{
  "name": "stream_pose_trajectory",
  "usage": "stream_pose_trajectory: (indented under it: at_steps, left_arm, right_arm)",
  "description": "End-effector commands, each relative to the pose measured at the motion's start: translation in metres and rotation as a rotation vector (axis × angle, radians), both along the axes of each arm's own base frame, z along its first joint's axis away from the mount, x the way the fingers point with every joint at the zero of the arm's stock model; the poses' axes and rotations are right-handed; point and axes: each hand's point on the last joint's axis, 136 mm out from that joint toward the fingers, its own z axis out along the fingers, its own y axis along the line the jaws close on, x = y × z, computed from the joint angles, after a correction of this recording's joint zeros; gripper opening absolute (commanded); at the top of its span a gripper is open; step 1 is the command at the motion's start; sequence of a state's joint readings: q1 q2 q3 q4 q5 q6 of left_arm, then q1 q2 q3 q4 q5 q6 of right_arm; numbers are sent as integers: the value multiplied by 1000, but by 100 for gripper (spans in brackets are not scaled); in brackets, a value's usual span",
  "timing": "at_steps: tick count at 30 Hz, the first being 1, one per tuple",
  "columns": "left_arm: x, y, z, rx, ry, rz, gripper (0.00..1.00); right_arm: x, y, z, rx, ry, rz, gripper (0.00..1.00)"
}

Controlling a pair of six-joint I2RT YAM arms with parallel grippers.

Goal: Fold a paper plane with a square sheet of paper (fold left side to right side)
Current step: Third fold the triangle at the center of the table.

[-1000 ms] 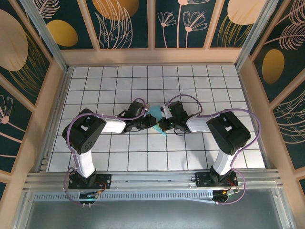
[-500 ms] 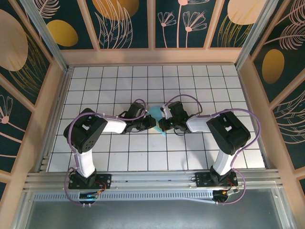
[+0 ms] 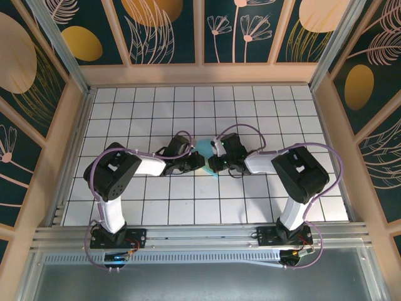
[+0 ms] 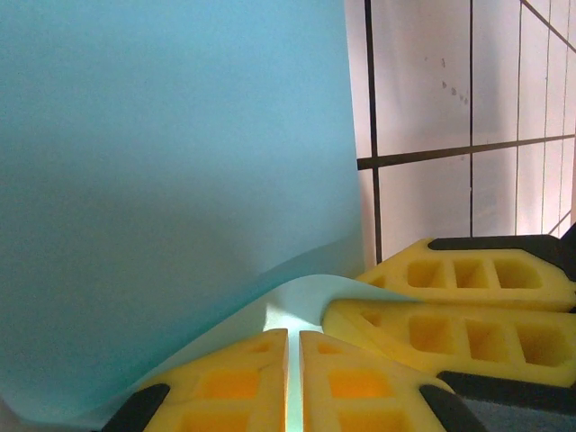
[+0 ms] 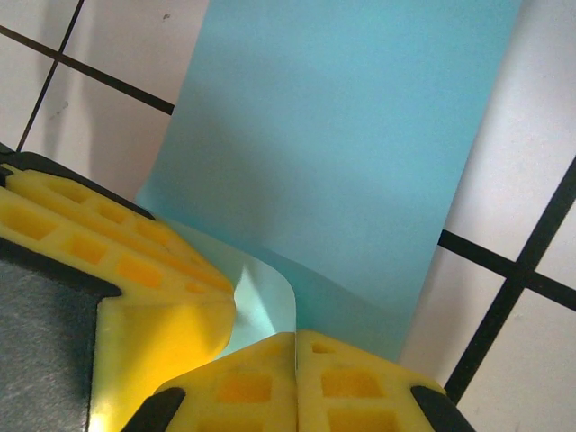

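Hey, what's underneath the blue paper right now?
The white gridded table shows around the blue paper, so it lies beneath. The sheet's edge curls up into the left gripper and right gripper. What lies directly beneath is covered.

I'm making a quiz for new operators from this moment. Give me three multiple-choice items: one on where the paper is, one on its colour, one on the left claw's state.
1. Where on the table is the sheet of paper?
A. by the back wall
B. in the middle
C. at the near edge

2. What colour is the sheet?
A. white
B. yellow
C. turquoise-blue

3. The left claw is:
A. nearly shut
B. wide open
C. shut on nothing

Answers: B, the top view shows it at the grid's centre; C, both wrist views show turquoise-blue paper; A, the left wrist view shows it nearly shut, with a narrow gap between its fingers.
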State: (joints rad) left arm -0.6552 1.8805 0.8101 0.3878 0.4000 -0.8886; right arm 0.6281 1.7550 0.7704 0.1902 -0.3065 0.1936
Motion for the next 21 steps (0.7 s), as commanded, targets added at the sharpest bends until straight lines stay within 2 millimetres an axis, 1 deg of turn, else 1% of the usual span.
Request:
stream_pose_trajectory:
  at_steps: [1,4,8,12,15,17,19,21]
  left_arm:
    - [-21,22,-36,121,92,17,12]
    - [-23,22,-38,123,107,19,12]
    - [-24,24,-42,141,127,25,12]
    - [-26,27,-49,153,145,36,11]
    - [-27,28,-50,156,150,36,11]
    - [-27,28,-51,159,151,38,11]
    - [-27,28,-50,155,150,41,11]
    - [-26,28,-50,155,148,42,11]
  right_arm:
    - [-9,-9,-18,-89,78,-11,10]
    - [0,-4,-5,-96,65,-6,13]
    - [6,-1,7,-91,50,-2,17]
    - [11,-3,19,-83,33,-21,21]
    - [17,-9,35,-69,8,-51,28]
    - [18,-17,41,-71,9,-76,33]
    - [18,-27,53,-59,7,-102,36]
    - [13,-34,62,-29,18,-115,37]
